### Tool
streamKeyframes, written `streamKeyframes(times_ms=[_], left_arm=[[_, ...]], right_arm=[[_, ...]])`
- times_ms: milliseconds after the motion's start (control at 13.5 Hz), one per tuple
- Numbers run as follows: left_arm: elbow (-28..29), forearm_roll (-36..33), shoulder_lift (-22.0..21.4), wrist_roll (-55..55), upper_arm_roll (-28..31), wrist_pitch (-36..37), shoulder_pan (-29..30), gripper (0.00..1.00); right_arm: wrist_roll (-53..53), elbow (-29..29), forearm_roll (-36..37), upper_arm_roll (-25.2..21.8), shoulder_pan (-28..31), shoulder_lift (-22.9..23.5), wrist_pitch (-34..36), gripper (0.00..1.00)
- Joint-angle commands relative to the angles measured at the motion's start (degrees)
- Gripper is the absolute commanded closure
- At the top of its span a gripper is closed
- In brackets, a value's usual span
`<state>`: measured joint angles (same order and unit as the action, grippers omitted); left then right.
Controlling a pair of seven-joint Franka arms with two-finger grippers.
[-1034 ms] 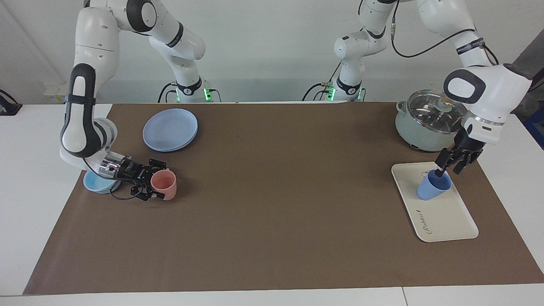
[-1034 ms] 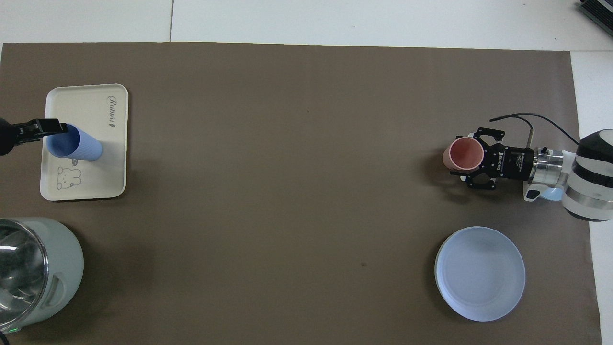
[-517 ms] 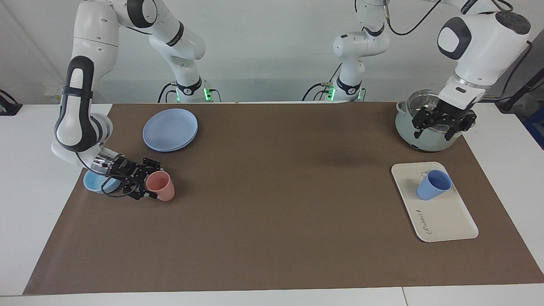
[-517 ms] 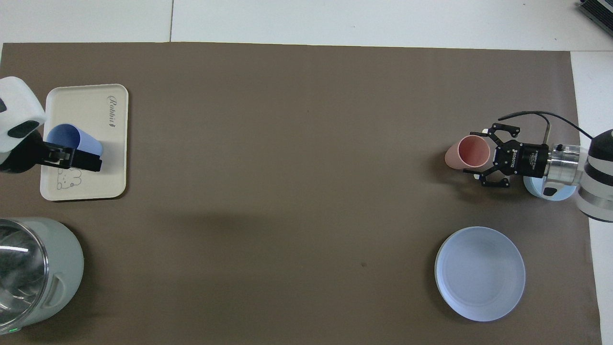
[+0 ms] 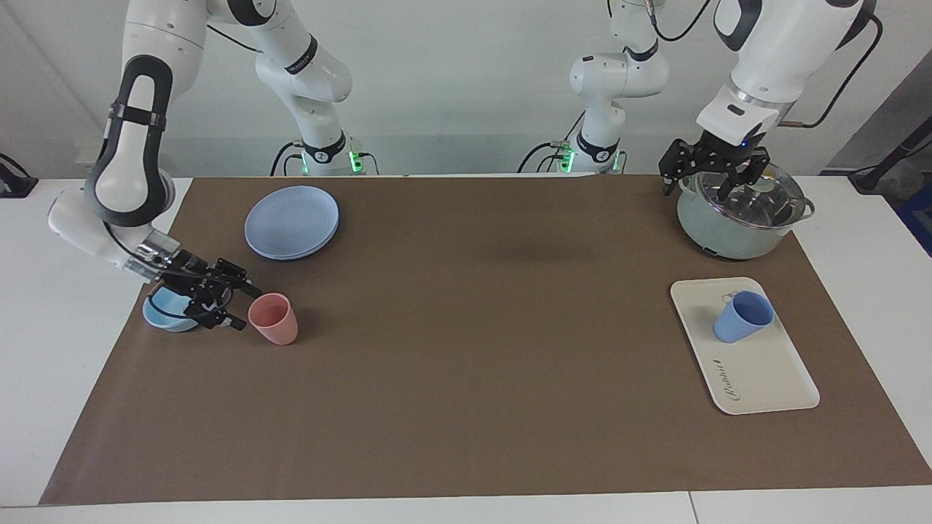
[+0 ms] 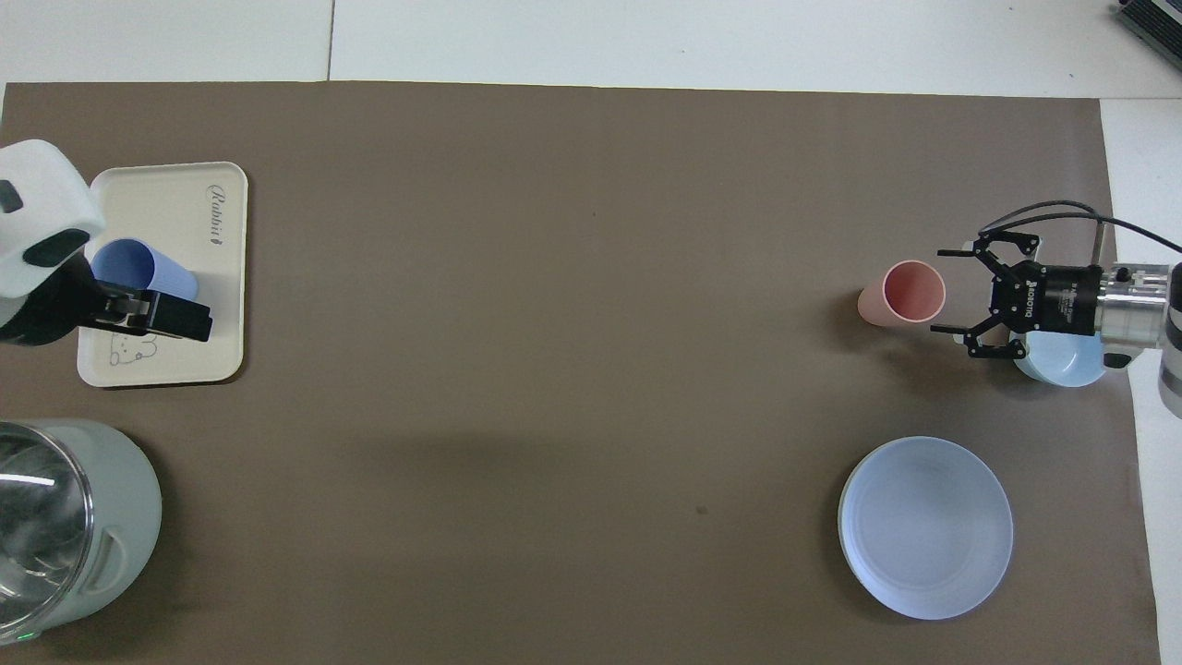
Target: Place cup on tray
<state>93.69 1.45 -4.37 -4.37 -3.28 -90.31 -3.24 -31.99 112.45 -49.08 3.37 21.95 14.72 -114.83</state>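
The periwinkle-blue cup (image 5: 743, 316) stands on the cream-white tray (image 5: 761, 378) at the left arm's end of the table, free of any grip. It also shows in the overhead view (image 6: 138, 272) on the tray (image 6: 157, 199). My left gripper (image 5: 703, 185) is open and empty, raised high near the tray's edge; from overhead, the left gripper (image 6: 175, 317) covers part of the tray. My right gripper (image 5: 246, 309) is open and low beside a pink tumbler (image 5: 273, 318), apart from it. The right gripper (image 6: 951, 290) and the pink tumbler (image 6: 910, 292) also show from overhead.
A pale green pot with a glass lid (image 5: 735, 218) stands nearer to the robots than the tray. A round blue plate (image 5: 291, 220) lies toward the right arm's end. A light-blue bowl (image 5: 166, 311) sits under the right wrist.
My left gripper rose away from the tray toward the pot. My right gripper drew back from the pink tumbler.
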Motion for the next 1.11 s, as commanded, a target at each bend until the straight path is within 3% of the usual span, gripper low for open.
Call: streamKeyframes(times_ms=[0,148,739,1034], left_arm=[[-1.23,-1.01,1.12,0.33,0.21,1.89,0.34,0.00],[-1.49,-1.10,1.21,0.33,0.29,2.51,0.25,0.00],[-0.35,-1.10,0.85,0.06,0.38,1.81,0.34,0.00],[-0.35,-1.28,0.77,-0.72,0.47,2.77,0.42,0.00]], right_arm=[[0.26,0.84,11.58,0.58,-1.90,-4.51,-1.01,0.01],[0.27,0.84,20.91,0.67,-5.84,-7.24,-0.49,0.01],[0.97,0.67,38.15,1.11,-20.43,-15.15,1.97,0.00],[4.38,-7.66,46.94,1.20,-26.42,-15.16,10.74,0.00]])
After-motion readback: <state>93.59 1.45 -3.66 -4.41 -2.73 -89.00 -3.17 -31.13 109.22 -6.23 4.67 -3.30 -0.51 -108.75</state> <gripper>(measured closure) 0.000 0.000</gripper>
